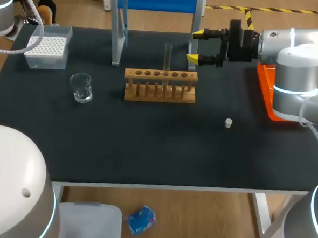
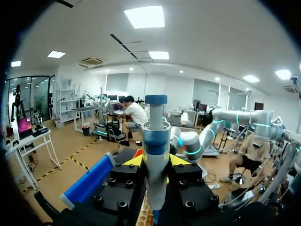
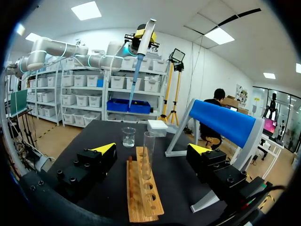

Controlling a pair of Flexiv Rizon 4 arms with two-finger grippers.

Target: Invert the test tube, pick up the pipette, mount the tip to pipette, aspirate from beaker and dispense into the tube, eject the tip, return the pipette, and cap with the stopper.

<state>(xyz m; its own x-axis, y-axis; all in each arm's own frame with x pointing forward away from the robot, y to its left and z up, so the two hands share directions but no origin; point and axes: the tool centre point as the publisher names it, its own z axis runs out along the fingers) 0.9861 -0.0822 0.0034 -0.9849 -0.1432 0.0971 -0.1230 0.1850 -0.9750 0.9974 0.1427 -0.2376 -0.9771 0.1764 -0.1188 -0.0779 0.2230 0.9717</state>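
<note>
Though upright in the rack (image 1: 159, 96), test tube (image 1: 167, 57); beaker (image 1: 81, 87) well apart.

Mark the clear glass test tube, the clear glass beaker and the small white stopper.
clear glass test tube (image 1: 167, 59): head view, upper wall.
clear glass beaker (image 1: 81, 88): head view, side wall.
small white stopper (image 1: 229, 123): head view, its middle.

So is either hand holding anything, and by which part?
The left hand grips the white-and-blue plastic pipette around its upper body, below the plunger end. The right hand is open and holds nothing.
</note>
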